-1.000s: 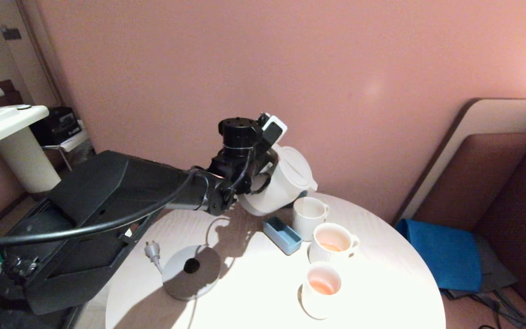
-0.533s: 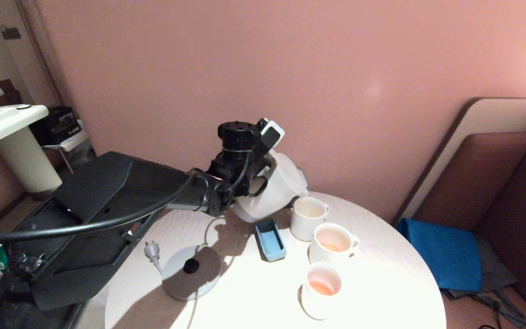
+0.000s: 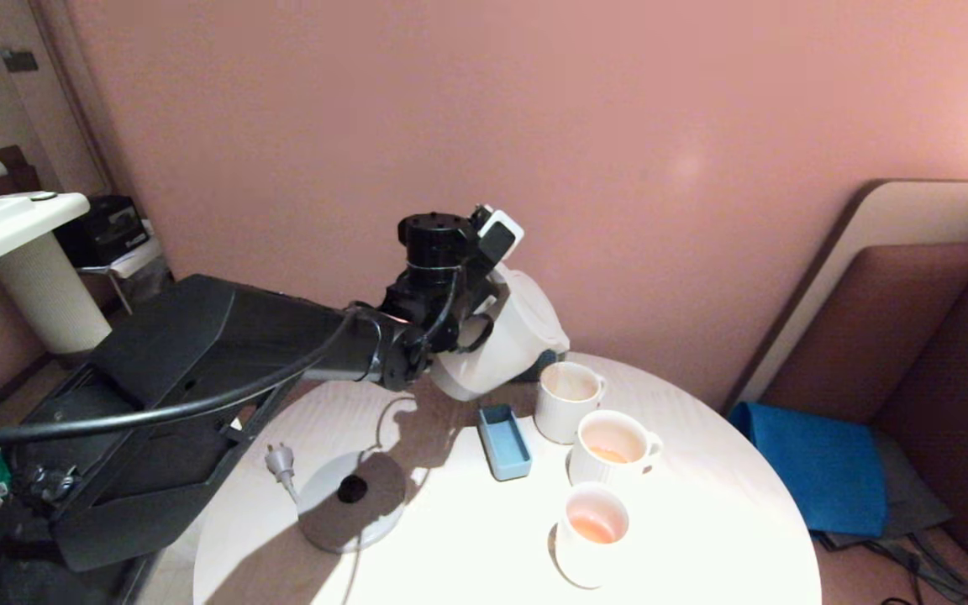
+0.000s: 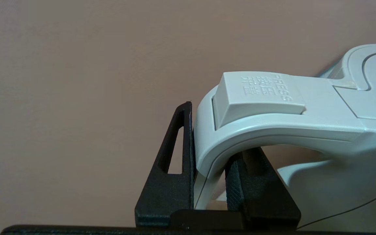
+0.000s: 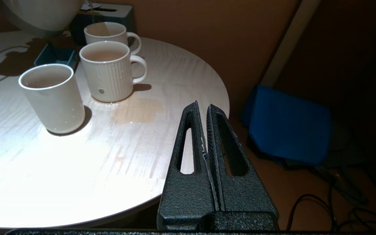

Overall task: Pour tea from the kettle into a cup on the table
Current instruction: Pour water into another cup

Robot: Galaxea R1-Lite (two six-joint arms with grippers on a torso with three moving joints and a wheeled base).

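The left gripper [image 4: 209,182] is clamped on the loop handle of the kettle [image 3: 505,340], which it holds tilted in the air, spout just above and behind the far cup [image 3: 568,397]. The risk: the spout sits near that cup's rim rather than over its centre, so a steeper tip could send tea past the rim; a wet patch [image 5: 137,109] already lies on the table [image 3: 702,512]. The blue tray [image 3: 505,441] lies just below the kettle's body. The middle cup [image 3: 612,445] and near cup [image 3: 591,529] each hold some tea; the far cup's level is hard to judge. The right gripper [image 5: 205,130], fingers pressed together and empty, hangs beside the table's edge.
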